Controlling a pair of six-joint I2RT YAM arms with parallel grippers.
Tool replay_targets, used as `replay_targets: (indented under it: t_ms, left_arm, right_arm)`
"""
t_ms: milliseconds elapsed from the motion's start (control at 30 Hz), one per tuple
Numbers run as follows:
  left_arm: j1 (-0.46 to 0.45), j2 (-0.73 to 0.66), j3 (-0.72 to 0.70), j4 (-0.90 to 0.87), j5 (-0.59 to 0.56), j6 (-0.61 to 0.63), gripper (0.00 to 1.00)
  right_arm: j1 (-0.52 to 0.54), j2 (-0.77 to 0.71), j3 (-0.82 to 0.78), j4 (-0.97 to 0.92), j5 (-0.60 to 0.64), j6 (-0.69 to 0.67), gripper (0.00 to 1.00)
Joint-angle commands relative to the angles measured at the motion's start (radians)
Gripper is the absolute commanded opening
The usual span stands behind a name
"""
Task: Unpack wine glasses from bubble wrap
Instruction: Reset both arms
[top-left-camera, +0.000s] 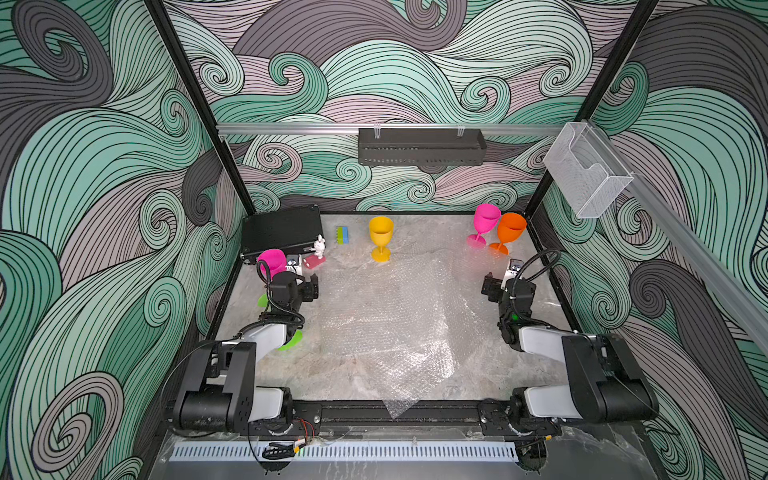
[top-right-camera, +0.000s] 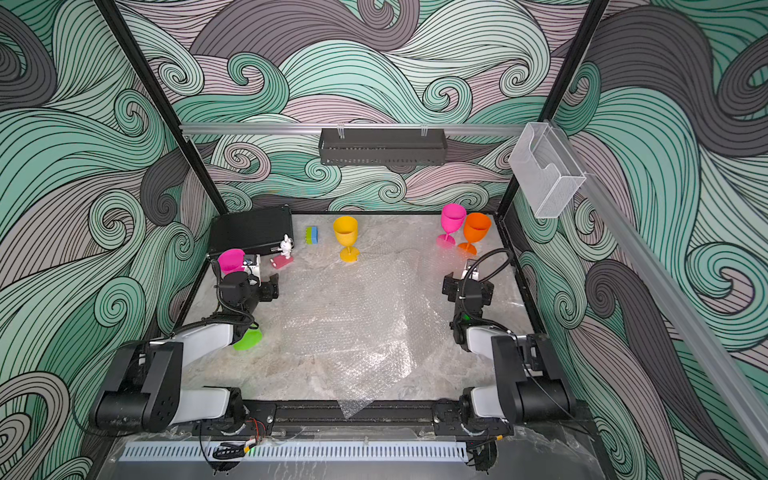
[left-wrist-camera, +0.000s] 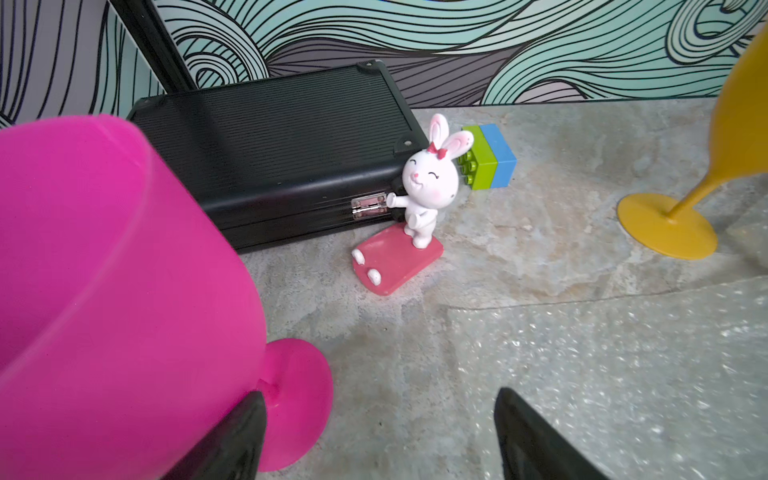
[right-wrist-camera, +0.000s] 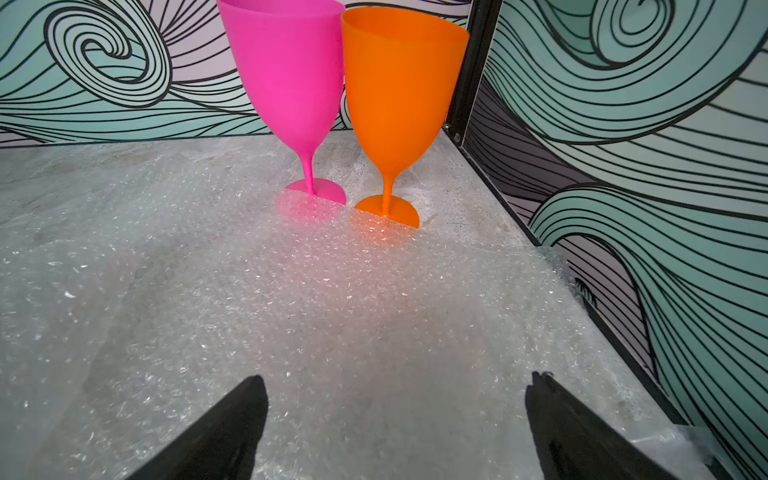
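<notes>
left gripper (left-wrist-camera: 380, 415): fingers wide apart, nothing between them. One tip sits in front of the near pink glass; I cannot tell if it touches.
right gripper (right-wrist-camera: 398, 384): fingers wide apart, nothing between them, over the wrap.
near pink glass (left-wrist-camera: 124, 291): out of the wrap, standing by the case, just beside the left gripper. In the left wrist view the picture edge cuts off its cup, and the cup hides the stem.
green glass (top-left-camera: 291, 343): mostly hidden under the left arm. Only two green bits show, so I cannot tell if it stands or lies.
yellow glass (top-left-camera: 381, 235): stands bare at the back, near the middle.
far pink glass (top-left-camera: 486, 220): stands in the back right corner. The wrap covers the front half of its foot.
orange glass (top-left-camera: 511, 228): right beside the far pink glass. Its foot is half under the wrap too.
wrap (top-left-camera: 395, 324): see-through sheets spread flat over the middle of the table (top-left-camera: 291, 374). The edges are hard to see. One corner hangs over the front.
rabbit (left-wrist-camera: 428, 183): stands against the case (left-wrist-camera: 270, 145).
block (left-wrist-camera: 488, 158): partly behind the rabbit's ear.
</notes>
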Motion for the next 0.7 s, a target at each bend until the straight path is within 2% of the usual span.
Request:
replay_targets:
  t_ms: [0, 100, 200, 267, 333, 567, 667]
  left_arm:
    - [0.01, 0.038, 0.01, 0.094, -0.012, 0.02, 0.84]
    - [0.019, 0.088, -0.031, 0.183, 0.0, 0.014, 0.84]
    - [0.021, 0.123, -0.018, 0.189, -0.012, 0.009, 0.84]
    - [0.03, 0.134, -0.001, 0.169, -0.015, -0.005, 0.85]
    - [0.038, 0.14, 0.011, 0.155, -0.01, -0.015, 0.86]
    - [0.056, 0.144, 0.028, 0.126, 0.009, -0.029, 0.88]
    - [0.068, 0.149, 0.045, 0.1, -0.004, -0.054, 0.95]
  right_arm:
    - [-0.014, 0.026, 0.022, 0.031, -0.101, 0.006, 1.0]
    - [-0.014, 0.11, -0.005, 0.19, -0.131, -0.012, 1.0]
    - [-0.015, 0.08, 0.049, 0.027, -0.135, -0.007, 1.0]
    - [-0.015, 0.102, 0.037, 0.088, -0.134, -0.01, 1.0]
    - [-0.015, 0.082, 0.048, 0.034, -0.135, -0.007, 1.0]
    - [-0.015, 0.084, 0.042, 0.051, -0.136, -0.01, 1.0]
    - [-0.016, 0.086, 0.042, 0.055, -0.136, -0.01, 1.0]
